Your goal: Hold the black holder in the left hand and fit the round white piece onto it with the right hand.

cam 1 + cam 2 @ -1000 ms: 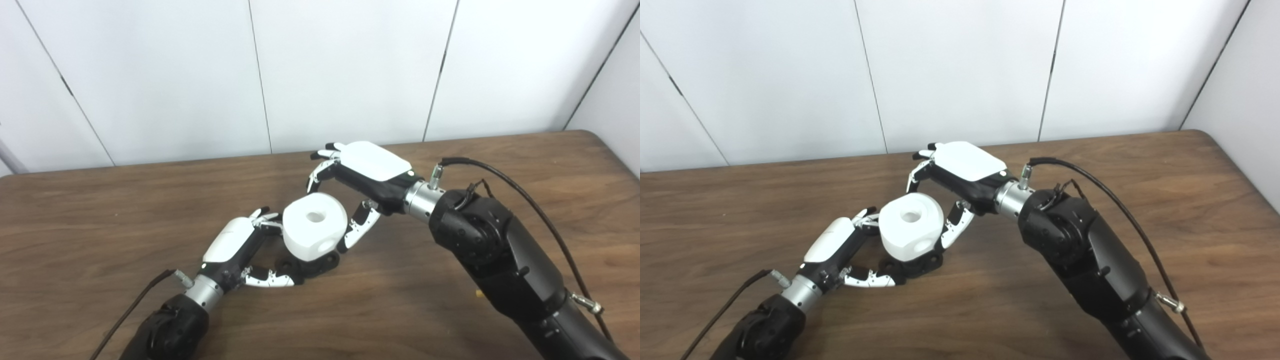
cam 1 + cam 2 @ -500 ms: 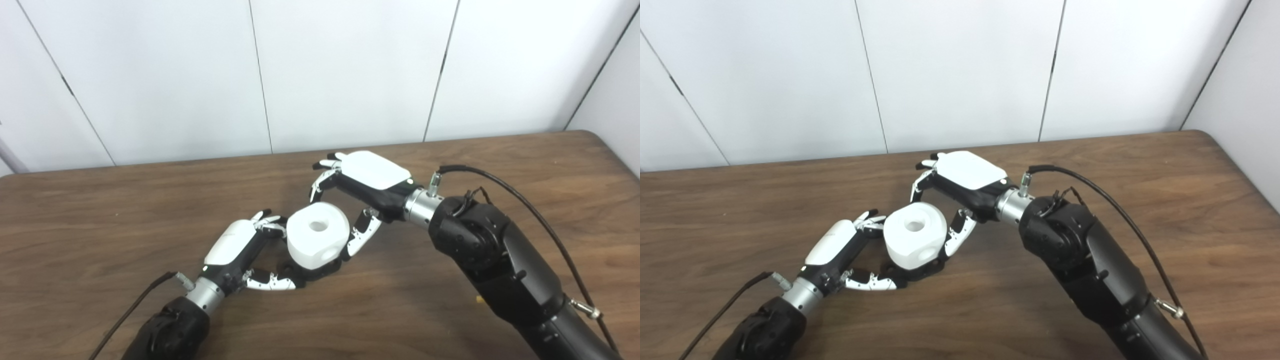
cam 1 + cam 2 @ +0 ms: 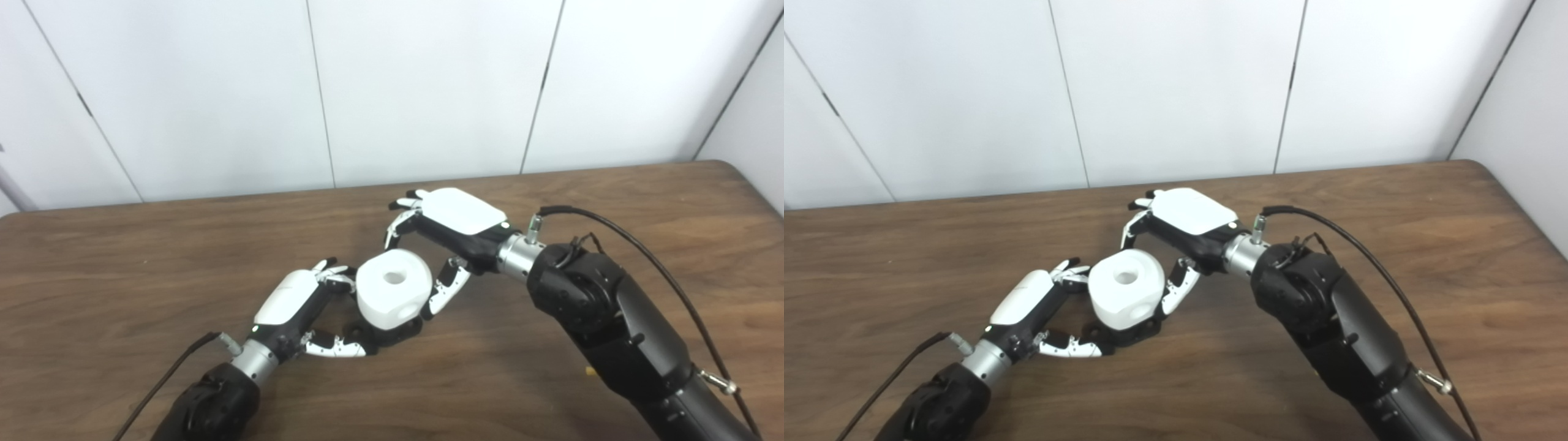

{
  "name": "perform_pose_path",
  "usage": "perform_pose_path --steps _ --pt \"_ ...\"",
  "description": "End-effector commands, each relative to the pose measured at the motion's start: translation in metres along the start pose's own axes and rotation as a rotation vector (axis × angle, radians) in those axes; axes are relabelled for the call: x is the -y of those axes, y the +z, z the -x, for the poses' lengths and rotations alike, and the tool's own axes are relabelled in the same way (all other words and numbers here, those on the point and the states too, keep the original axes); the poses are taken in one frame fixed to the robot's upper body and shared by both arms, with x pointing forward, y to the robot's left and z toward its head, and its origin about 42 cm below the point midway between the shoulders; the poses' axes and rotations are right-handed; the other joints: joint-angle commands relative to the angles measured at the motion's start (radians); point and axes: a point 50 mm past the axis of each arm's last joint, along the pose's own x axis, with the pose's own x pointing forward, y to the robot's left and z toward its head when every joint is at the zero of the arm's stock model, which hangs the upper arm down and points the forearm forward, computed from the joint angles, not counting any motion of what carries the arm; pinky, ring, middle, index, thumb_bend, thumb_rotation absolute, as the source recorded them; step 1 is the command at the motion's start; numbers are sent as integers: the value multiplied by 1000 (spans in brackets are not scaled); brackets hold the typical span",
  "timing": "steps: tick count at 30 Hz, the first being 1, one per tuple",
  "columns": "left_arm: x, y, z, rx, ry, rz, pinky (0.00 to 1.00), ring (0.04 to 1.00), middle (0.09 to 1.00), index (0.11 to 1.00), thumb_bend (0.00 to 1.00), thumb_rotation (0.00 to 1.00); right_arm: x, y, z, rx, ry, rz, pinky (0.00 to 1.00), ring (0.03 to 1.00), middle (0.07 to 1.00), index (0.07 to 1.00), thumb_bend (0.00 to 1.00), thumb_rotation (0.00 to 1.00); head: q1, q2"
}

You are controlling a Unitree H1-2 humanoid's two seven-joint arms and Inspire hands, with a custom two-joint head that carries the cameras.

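The round white piece, with a hole in its top, sits on the black holder, of which only the lower rim shows beneath it. My left hand is shut on the holder, thumb along its front and fingers behind the white piece. My right hand grips the white piece from the far right. Its thumb presses the piece's right side and its curled fingers reach over the back edge. The same stack appears in the right eye view, white piece on holder.
The brown wooden table stretches wide on both sides of the hands. White wall panels stand behind its far edge, and its rounded right corner is in view. A black cable loops off the right forearm.
The right hand has come down and slightly toward me with the white piece, which now sits lower against the holder. The left hand has stayed nearly in place. The camera shifted a little.
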Motion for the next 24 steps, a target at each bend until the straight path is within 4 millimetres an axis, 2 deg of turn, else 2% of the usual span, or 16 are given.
perform_pose_path --steps 1,24 --pt "-2 9 -3 31 -6 -13 1000 878 659 481 523 54 21 3 -3 31 -76 43 1000 926 735 479 525 138 -1 1" --pt "-3 13 -8 30 3 -18 1000 880 658 481 524 55 2 11 -3 48 -53 24 1000 922 733 479 525 136 12 8"
